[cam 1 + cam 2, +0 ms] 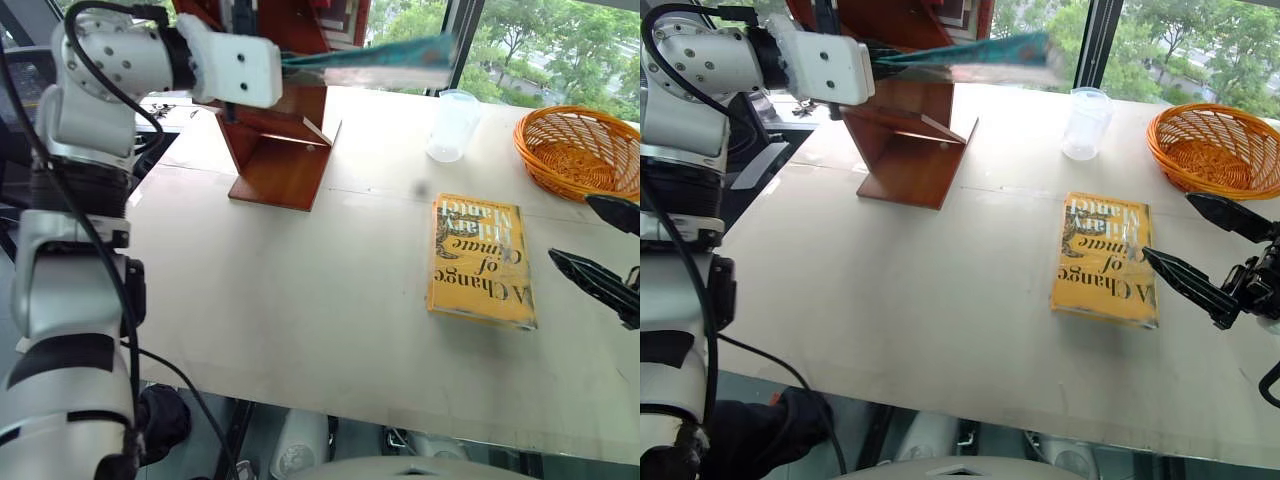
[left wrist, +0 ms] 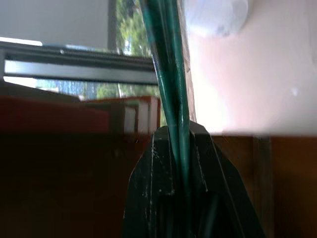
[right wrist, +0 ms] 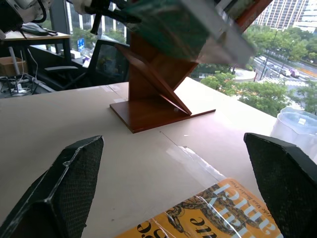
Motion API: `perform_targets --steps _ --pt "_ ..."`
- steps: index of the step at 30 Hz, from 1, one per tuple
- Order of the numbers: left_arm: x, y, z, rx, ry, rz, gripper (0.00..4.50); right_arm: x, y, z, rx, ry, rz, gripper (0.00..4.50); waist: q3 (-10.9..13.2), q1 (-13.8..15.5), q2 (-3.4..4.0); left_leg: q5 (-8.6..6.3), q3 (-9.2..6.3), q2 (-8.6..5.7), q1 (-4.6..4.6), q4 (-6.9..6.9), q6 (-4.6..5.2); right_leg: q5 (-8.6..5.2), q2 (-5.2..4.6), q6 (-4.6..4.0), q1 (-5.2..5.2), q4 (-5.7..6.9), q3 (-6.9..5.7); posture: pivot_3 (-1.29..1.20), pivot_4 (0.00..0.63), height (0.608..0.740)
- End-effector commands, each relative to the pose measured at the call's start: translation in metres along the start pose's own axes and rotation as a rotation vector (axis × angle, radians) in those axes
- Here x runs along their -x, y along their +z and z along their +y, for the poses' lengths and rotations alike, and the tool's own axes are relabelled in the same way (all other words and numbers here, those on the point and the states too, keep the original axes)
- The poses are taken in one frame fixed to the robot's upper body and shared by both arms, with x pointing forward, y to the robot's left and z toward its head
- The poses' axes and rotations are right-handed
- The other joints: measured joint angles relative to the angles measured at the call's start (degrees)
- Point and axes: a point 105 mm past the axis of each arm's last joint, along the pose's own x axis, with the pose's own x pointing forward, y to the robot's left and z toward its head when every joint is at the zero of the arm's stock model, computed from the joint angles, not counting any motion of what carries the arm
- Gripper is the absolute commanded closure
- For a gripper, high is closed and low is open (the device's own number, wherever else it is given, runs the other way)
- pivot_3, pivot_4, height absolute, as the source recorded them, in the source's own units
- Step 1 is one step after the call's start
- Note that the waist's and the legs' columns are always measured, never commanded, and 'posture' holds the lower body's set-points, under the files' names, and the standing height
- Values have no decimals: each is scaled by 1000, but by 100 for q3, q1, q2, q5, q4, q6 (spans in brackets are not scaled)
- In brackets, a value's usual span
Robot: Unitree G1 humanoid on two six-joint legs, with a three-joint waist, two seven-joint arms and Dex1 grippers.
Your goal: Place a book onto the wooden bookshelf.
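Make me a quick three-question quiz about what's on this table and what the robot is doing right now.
1. True or false: the left tool is shut on the teal book.
2. Which object lies flat on the table near the open right tool?
A. yellow book
B. basket
C. cup
3. Fill in: the teal book is held in the air in front of the wooden ____.

Key: 1 true; 2 A; 3 bookshelf.
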Motion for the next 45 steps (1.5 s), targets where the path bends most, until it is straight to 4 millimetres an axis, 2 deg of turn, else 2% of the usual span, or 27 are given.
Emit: perform_targets --steps 1,6,12,14,15,16,17,19,21,24,26,28,30,31,33,35,37,39,42,45 --pt "14 -22 4 -8 -61 127 4478 -1 7 2 41 7 -23 0 1 2 -1 0 -2 0 -3 0 0 0 -1 0 -1 0 -3 0 150 740" --pt "38 -49 5 58 -138 280 4478 -4 6 5 50 14 -33 0 10 -7 -17 -2 -3 1 -11 1 3 -1 -1 1 -6 -4 -6 0 150 740" --pt "35 -73 -16 45 -140 327 4478 -8 4 4 49 14 -49 0 10 -164 -16 -4 16 12 5 0 6 -1 -13 2 -6 6 13 0 150 740" --pt "35 -79 -24 112 -123 324 4478 -9 4 4 47 16 -49 0 10 -158 -16 -4 15 14 12 0 6 -1 -11 2 -5 13 11 0 150 740" --pt "35 -81 -27 140 -118 320 3698 -9 4 5 46 17 -49 0 9 -158 -15 -3 15 15 15 0 6 -1 -11 2 -5 16 10 0 150 740" --pt "40 -85 -35 135 -156 335 3452 -9 4 5 43 20 -48 0 9 -157 -15 -4 16 15 16 0 5 0 -11 2 -4 17 11 0 150 740" --pt "43 -86 -38 158 -153 323 2955 -9 4 5 39 22 -48 0 9 -155 -16 -4 16 15 16 0 5 -1 -11 2 -5 18 11 0 150 740" --pt "54 -87 -32 224 -88 284 2092 -8 5 5 36 24 -45 0 9 -144 -15 -4 17 15 13 0 5 -1 -12 1 -5 15 10 0 150 740" --pt "64 -76 -19 363 -35 161 1242 -8 5 3 35 25 -42 0 10 -137 -18 -4 18 16 1 0 5 -1 -14 1 -11 10 10 0 150 740" --pt "75 -49 -11 599 -116 -49 1242 -8 7 1 33 27 -42 0 14 -123 -24 -3 24 10 -19 4 4 3 -14 -4 -29 10 9 0 150 740" --pt "86 -13 -3 749 -203 -212 1242 -9 8 -1 31 31 -43 0 14 -127 -24 -3 24 4 -19 4 4 3 -10 -5 -29 9 10 0 150 740" --pt "95 39 -5 860 -353 -391 1242 -11 12 -3 31 35 -45 0 18 -170 -25 -1 28 5 -19 4 1 5 -24 -8 -28 7 23 0 150 740" --pt "99 78 -8 933 -452 -519 1242 -12 15 -5 33 38 -40 0 20 -196 -28 2 31 8 -18 4 -6 6 -34 -10 -28 8 34 0 150 740" --pt "97 93 -11 965 -473 -563 1242 -12 17 -5 36 38 -36 0 21 -177 -25 2 31 5 -17 6 -5 5 -36 -8 -27 7 36 0 150 740" --pt "85 112 -15 1026 -404 -659 1242 -11 19 -7 54 20 -15 0 11 -128 -3 2 29 1 -8 9 -5 -7 -38 12 -20 10 37 0 150 740" --pt "71 123 -30 1082 -338 -732 1242 -9 21 -6 59 4 1 0 4 -104 26 -10 25 -1 25 8 15 -12 -37 20 14 13 36 0 150 740" --pt "55 128 -54 1198 -348 -723 1242 -5 19 -4 65 -22 39 0 6 -115 24 -13 24 2 83 -2 18 -13 -31 19 69 13 37 0 150 740" --pt "38 130 -73 1282 -303 -711 1242 1 13 1 66 -49 96 0 10 -128 17 -6 21 8 97 -8 7 -12 -23 17 76 22 37 0 150 740" --pt "15 130 -112 1336 -259 -620 1242 15 1 3 48 -141 165 0 -3 -129 22 -4 23 10 106 -13 2 -10 -21 14 80 19 43 0 150 740" --pt "6 125 -146 1368 -243 -527 1242 34 -12 10 38 -213 242 0 -4 -118 24 -4 28 9 102 -17 2 -10 -21 14 74 17 48 0 150 740"
